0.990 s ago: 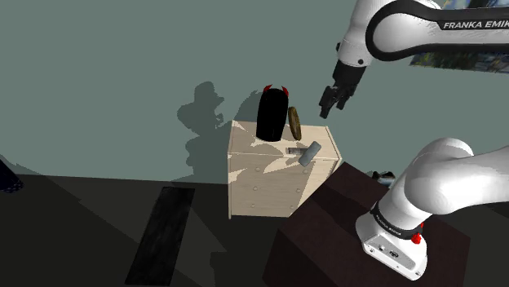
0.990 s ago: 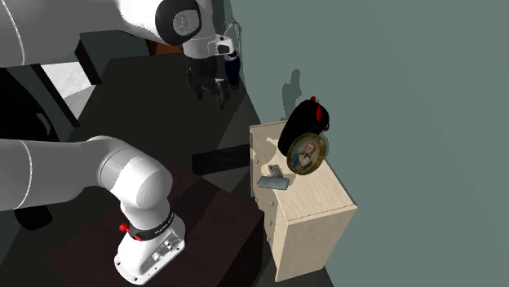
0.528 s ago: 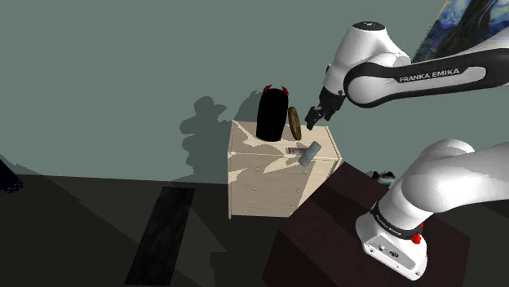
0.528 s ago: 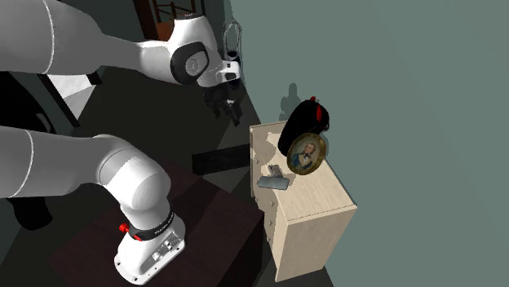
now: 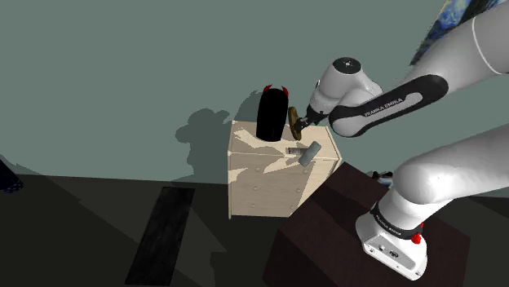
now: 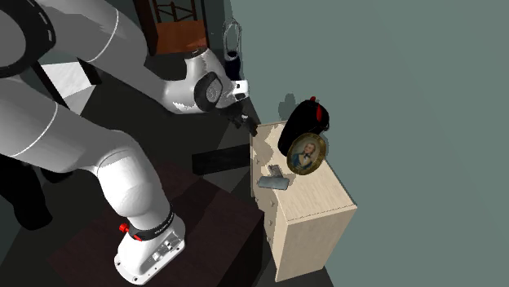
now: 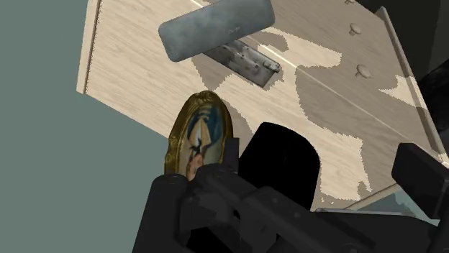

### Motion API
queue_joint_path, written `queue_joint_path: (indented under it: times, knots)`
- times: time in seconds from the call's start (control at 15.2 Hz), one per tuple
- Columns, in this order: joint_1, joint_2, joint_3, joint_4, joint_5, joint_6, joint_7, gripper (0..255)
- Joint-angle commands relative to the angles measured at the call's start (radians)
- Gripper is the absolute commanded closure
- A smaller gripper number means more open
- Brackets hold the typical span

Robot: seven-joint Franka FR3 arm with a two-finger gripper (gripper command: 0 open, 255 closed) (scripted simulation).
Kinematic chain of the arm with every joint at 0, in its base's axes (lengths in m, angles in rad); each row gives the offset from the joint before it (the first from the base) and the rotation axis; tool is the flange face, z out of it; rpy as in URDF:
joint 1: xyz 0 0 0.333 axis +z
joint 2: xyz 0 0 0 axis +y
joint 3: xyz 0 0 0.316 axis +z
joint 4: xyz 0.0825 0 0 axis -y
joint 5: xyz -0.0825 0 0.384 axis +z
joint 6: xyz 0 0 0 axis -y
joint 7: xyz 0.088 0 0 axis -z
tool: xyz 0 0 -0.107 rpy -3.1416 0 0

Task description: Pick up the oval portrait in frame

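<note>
The oval portrait in its gold frame [image 5: 294, 124] stands on edge on a pale wooden cabinet [image 5: 269, 183], leaning against a tall black object with red horns [image 5: 272, 114]. In the second exterior view the portrait's [image 6: 307, 154] face shows a painted figure. My black gripper [image 5: 302, 122] hovers a little way off from the portrait's edge, on the side away from the black object, with its fingers open and nothing between them. Seen from the wrist, the portrait [image 7: 198, 136] lies close ahead of the gripper [image 7: 291, 187], beside the black object [image 7: 277, 162].
A grey hammer-like tool [image 5: 307, 153] lies on the cabinet top in front of the portrait. A grey-green wall stands right behind the cabinet. My dark stand [image 5: 343, 228] is beside the cabinet. A black mat [image 5: 163, 232] lies on the floor, and a wooden chair [image 6: 175, 24] stands farther off.
The arm has swung down and toward the cabinet; the gripper went from well above and beside the cabinet to nearer the portrait. The objects on the cabinet stayed put.
</note>
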Motion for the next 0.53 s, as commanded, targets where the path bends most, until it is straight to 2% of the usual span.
queue_joint_path:
  times: [0.0, 0.07, 0.13, 0.2, 0.33, 0.4, 0.46]
  knots:
    - [-0.177, 0.109, 0.119, 0.025, -0.161, 0.142, 0.143, 0]
    - [-0.307, 0.152, 0.218, 0.046, -0.275, 0.195, 0.249, 0]
    - [-0.470, 0.191, 0.347, 0.076, -0.423, 0.240, 0.385, 0]
    - [-0.673, 0.224, 0.515, 0.118, -0.602, 0.274, 0.553, 0]
    - [-1.098, 0.302, 0.892, 0.235, -1.041, 0.264, 0.967, 0]
    - [-1.237, 0.399, 1.032, 0.288, -1.237, 0.176, 1.131, 0]
    - [-1.248, 0.548, 1.054, 0.320, -1.374, 0.034, 1.209, 0]
